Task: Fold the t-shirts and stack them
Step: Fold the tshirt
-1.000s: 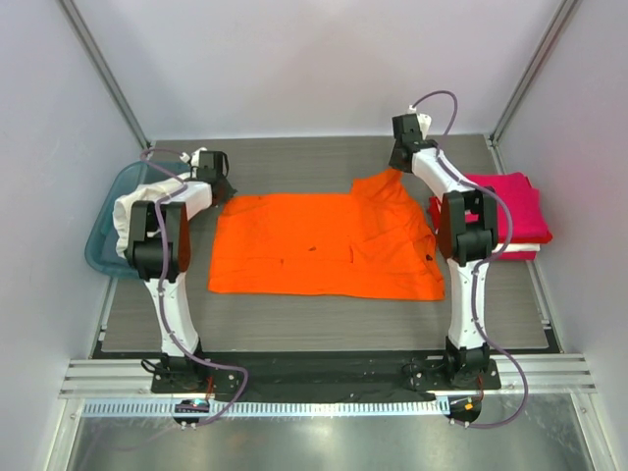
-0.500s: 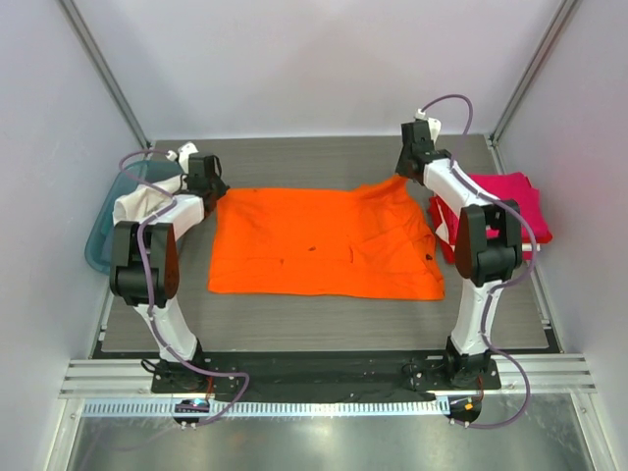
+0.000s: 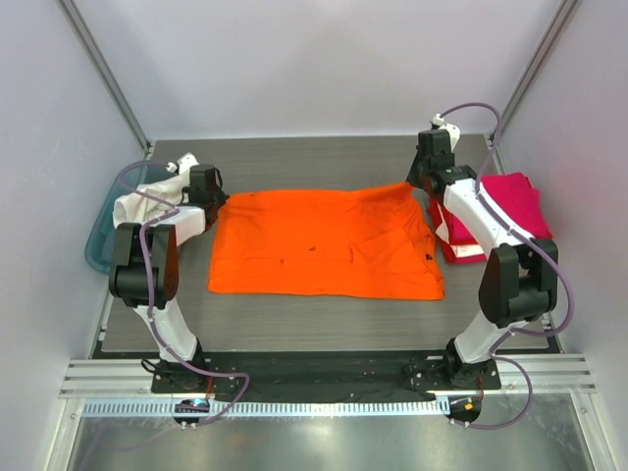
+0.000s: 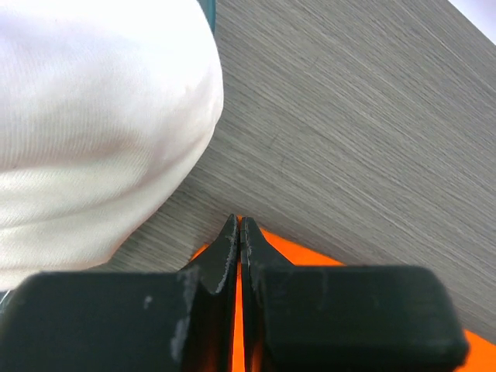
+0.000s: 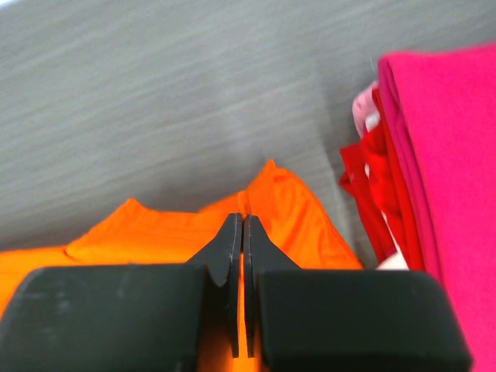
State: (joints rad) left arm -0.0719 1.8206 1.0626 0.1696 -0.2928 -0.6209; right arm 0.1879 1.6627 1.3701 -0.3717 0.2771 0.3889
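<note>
1. From the top camera, the left arm and a white cloth [image 4: 93,116] cover most of the teal bin [image 3: 98,240]. The right arm crosses the folded pink-and-red stack [image 3: 505,201].
2. I cannot make out the collar or sleeves on the orange t-shirt [image 3: 324,243].
3. The shirt lies spread on the table [image 3: 324,162] between the arms, its long axis running left to right. The right side is rumpled.
4. The left gripper [image 4: 237,223] has its jaws pressed together, pinching the shirt's far left corner. Orange cloth shows at the tips.
5. The right gripper [image 5: 239,220] is likewise clamped on the far right corner, just beside the stack.
</note>
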